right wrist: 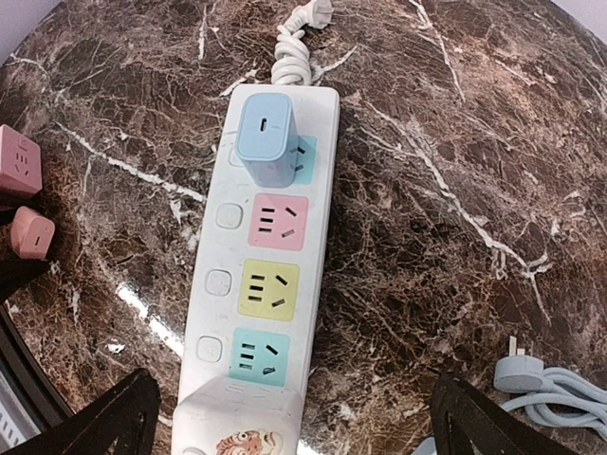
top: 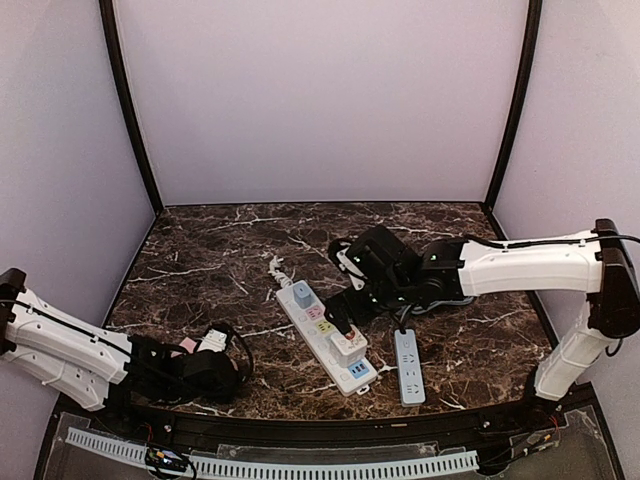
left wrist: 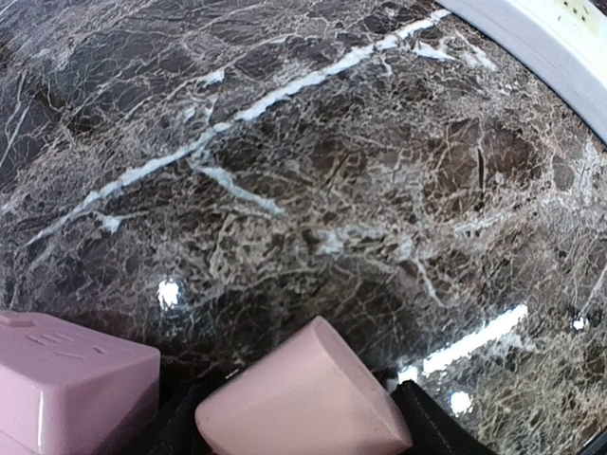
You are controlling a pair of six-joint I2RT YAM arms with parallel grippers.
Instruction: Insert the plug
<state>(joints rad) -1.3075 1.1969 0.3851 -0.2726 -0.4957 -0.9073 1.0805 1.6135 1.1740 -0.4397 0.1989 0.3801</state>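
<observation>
While your right jaws stand spread wide to straddle the white plug sitting between them on the power strip, your left jaws, whose grip I cannot tell, hover far off, low over the desk beside two pink adapters.

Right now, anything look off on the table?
Nothing damaged or spilled. The white multi-socket power strip lies diagonally on the dark marble table, and its own coiled white cord ends in a plug lying loose, connected to nothing.
</observation>
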